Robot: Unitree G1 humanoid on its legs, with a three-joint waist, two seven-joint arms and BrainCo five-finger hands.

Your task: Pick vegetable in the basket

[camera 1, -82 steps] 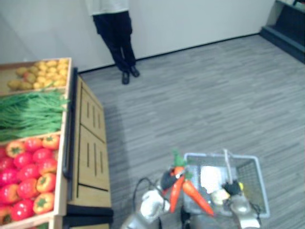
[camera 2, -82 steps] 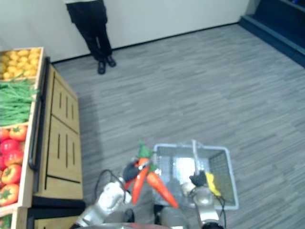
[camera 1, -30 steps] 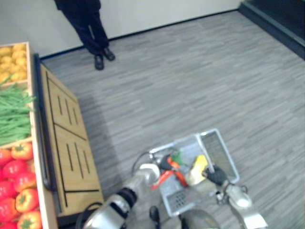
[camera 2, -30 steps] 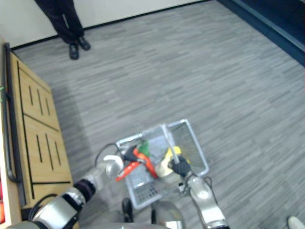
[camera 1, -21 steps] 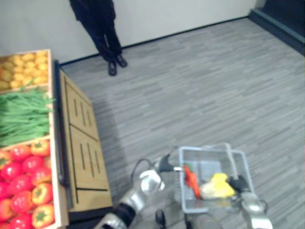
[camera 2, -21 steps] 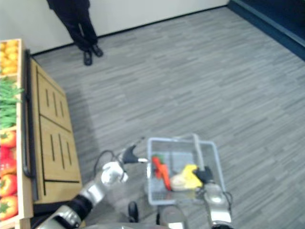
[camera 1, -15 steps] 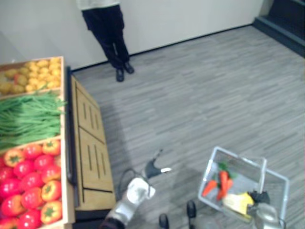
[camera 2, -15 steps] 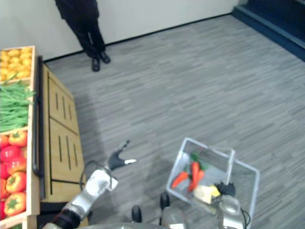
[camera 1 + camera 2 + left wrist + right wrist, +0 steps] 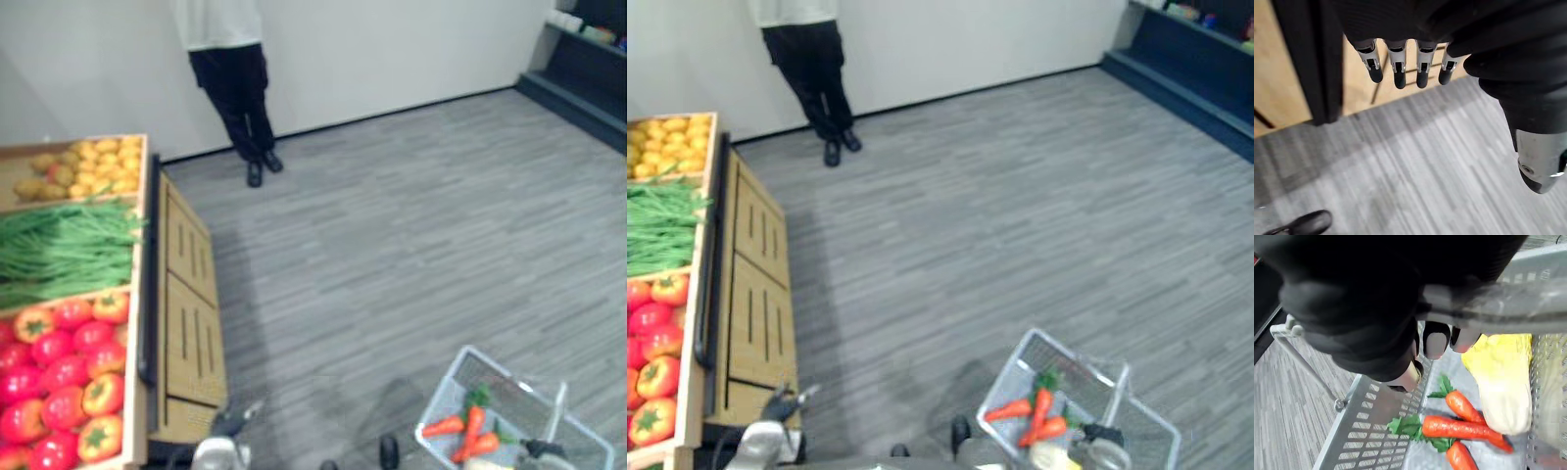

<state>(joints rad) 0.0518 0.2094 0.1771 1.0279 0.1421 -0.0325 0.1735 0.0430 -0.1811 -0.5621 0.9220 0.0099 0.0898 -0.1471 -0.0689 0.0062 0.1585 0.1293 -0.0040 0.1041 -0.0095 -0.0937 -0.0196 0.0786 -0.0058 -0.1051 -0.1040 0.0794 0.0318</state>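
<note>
The grey wire basket (image 9: 1367, 427) is carried low at the robot's right. Its handle (image 9: 1498, 308) is gripped by the right hand (image 9: 1366, 308), whose fingers are curled fully round the bar. 3 carrots (image 9: 1462, 427) with green tops are seen lying on the basket's bottom, close to 1 perforated side wall. A pale yellow vegetable (image 9: 1503, 391) is laid just beside them, touching the nearest carrot (the vegetable is a napa cabbage).

The left hand (image 9: 1400, 19) is held above the floor near the foot of the wooden produce stand (image 9: 186, 313), with fingers (image 9: 1399, 73) straight and relaxed, thumb apart and nothing grasped.

3 compartments on the stand's top are filled: red and orange round produce (image 9: 59, 382) nearest, green beans (image 9: 59, 245) in the middle, yellow produce (image 9: 83, 166) farthest. A dark rail (image 9: 149, 294) is fitted along the stand's front edge.

A wide stretch of grey plank floor (image 9: 411, 215) is left open between stand and basket and on to the far wall, where a person (image 9: 235, 88) in dark trousers is seen standing.
</note>
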